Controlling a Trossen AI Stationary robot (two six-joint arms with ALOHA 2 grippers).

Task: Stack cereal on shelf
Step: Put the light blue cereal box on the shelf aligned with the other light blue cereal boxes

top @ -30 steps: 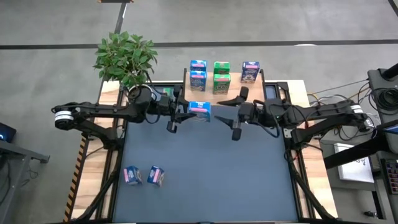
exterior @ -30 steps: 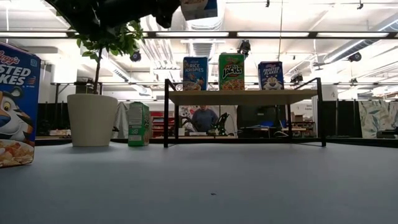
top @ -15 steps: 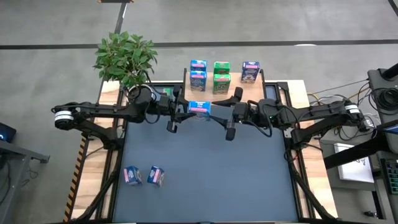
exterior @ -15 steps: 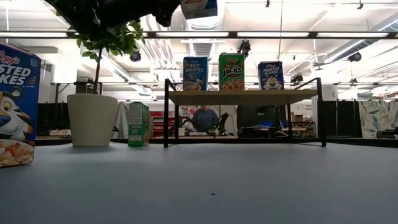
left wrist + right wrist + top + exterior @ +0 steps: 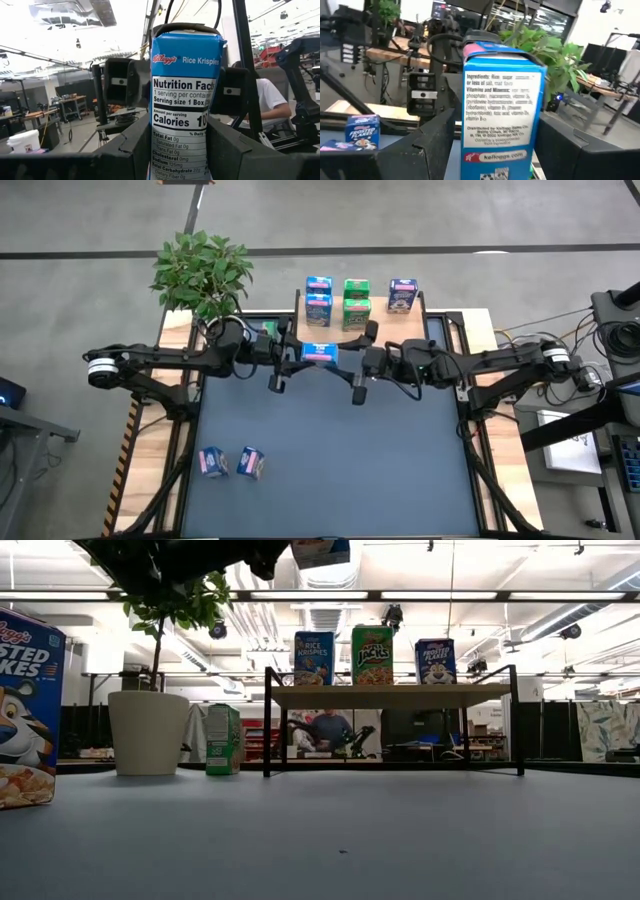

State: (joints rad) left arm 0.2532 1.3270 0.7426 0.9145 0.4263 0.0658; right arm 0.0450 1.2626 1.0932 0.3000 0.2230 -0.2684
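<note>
The left hand (image 5: 296, 360) is closed on a light blue cereal box (image 5: 320, 354), held in the air above the tabletop (image 5: 330, 450), while the right hand (image 5: 362, 362), fingers spread wide and holding nothing, straddles the same box from 3 o'clock. The likely trouble is the handover: if the left lets go before the right closes, the box drops; an uneven squeeze could twist it. The shelf (image 5: 372, 328), carrying several boxes, lies at 1 o'clock of the held box; two more boxes (image 5: 232, 463) lie at 7 o'clock.
</note>
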